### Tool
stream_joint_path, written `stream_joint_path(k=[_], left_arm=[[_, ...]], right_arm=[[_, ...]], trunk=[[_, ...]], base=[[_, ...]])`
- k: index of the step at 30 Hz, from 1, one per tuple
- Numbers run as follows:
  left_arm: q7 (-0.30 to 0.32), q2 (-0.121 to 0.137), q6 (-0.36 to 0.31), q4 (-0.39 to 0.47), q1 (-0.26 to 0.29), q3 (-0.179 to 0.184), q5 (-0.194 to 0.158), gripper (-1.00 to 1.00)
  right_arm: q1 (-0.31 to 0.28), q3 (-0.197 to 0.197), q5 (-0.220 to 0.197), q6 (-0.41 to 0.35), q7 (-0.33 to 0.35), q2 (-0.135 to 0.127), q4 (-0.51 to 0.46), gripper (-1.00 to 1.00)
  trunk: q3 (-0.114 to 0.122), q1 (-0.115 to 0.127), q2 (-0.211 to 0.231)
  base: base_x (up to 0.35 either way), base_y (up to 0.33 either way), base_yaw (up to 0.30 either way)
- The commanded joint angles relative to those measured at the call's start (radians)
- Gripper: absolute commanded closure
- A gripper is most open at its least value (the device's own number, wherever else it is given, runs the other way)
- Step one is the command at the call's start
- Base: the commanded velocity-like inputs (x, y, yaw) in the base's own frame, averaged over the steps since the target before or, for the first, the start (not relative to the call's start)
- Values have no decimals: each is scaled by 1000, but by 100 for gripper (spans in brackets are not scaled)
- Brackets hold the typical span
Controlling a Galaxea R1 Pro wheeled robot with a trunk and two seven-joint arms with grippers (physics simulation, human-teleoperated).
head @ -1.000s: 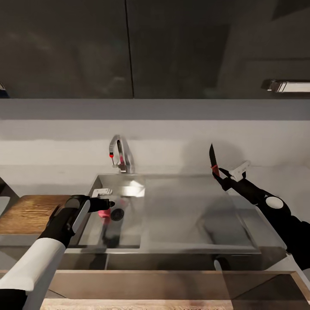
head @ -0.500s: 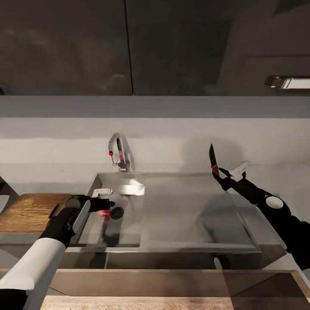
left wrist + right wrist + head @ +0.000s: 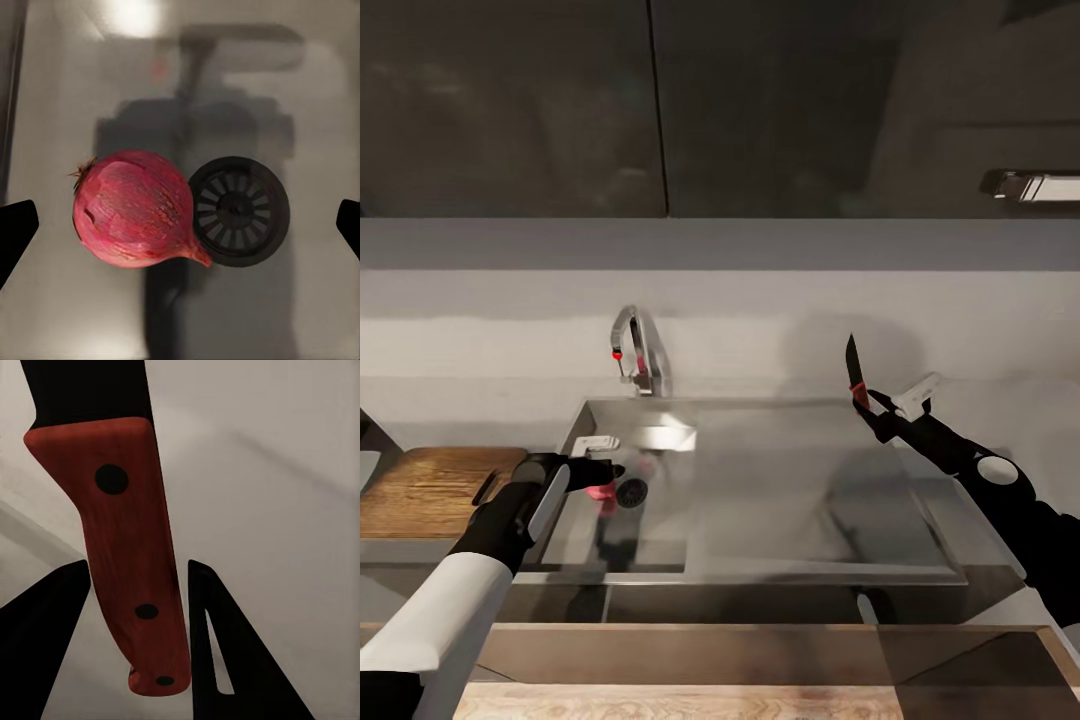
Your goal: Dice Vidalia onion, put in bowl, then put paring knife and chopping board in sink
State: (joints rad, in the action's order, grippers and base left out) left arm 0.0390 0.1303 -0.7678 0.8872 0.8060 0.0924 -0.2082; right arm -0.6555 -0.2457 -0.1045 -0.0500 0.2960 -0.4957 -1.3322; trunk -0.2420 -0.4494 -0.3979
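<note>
Onion (image 3: 133, 210) lying in sink (image 3: 660, 520) basin, touching drain (image 3: 238, 211). Left end effector (image 3: 605, 458) spread wide above onion, nothing gripped. Right end effector (image 3: 872, 408) clenched on knife (image 3: 854, 374) handle, blade upright over drainboard. Chopping board (image 3: 430, 490) resting on surface beside sink.

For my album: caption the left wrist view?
Open fingers flank a red onion lying beside the sink drain.
</note>
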Motion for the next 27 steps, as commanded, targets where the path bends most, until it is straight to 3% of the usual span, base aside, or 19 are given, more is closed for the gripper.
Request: stream_joint_path(k=[1,3,4,6,10,15,16,19,21,24,26,27], left_arm=[[-2,1,-4,1,1,2,-3,-100],[-3,2,-4,1,1,1,-3,-100],[-4,0,-4,1,1,1,-3,-100],[-4,1,-4,1,1,1,-3,-100],[-4,1,-4,1,1,2,-3,-100],[-3,2,-4,2,1,2,-3,-100],[-2,1,-4,2,1,2,-3,-100],[-2,-1,-4,2,1,2,-3,-100],[-2,-2,-4,2,1,2,-3,-100],[-2,-2,-4,2,1,3,-3,-100],[-2,-3,-4,2,1,3,-3,-100],[-2,-3,-4,2,1,3,-3,-100]], right_arm=[[-1,-1,-11,-5,1,0,-1,100],[-1,-3,-10,-6,1,0,-1,100],[-1,-28,-9,-6,0,0,-1,100],[-1,-37,-8,-5,-1,0,0,100],[-1,-41,-7,-22,-2,0,0,100],[-1,-37,-5,-130,-4,0,-9,100],[-1,-38,-1,-184,-6,-1,-51,100],[-1,-39,13,-228,-8,-1,-107,100],[-1,-40,47,-252,-8,-1,-126,100],[-1,-40,133,-298,-8,-1,-138,100],[-1,-48,238,-348,-8,-1,-143,100],[-1,-88,362,-385,-8,-1,-145,100]], trunk=[[-2,-1,-2],[-2,-1,-2],[-2,-1,-2],[-2,-1,-2],[-2,-1,-2],[-2,-1,-2],[-2,-1,-2],[-2,-1,-2],[-2,-1,-2],[-2,-1,-2],[-2,-1,-2],[-2,-1,-2]], base=[[0,0,0],[0,0,0],[0,0,0],[0,0,0],[0,0,0],[0,0,0],[0,0,0],[0,0,0],[0,0,0],[0,0,0],[0,0,0],[0,0,0]])
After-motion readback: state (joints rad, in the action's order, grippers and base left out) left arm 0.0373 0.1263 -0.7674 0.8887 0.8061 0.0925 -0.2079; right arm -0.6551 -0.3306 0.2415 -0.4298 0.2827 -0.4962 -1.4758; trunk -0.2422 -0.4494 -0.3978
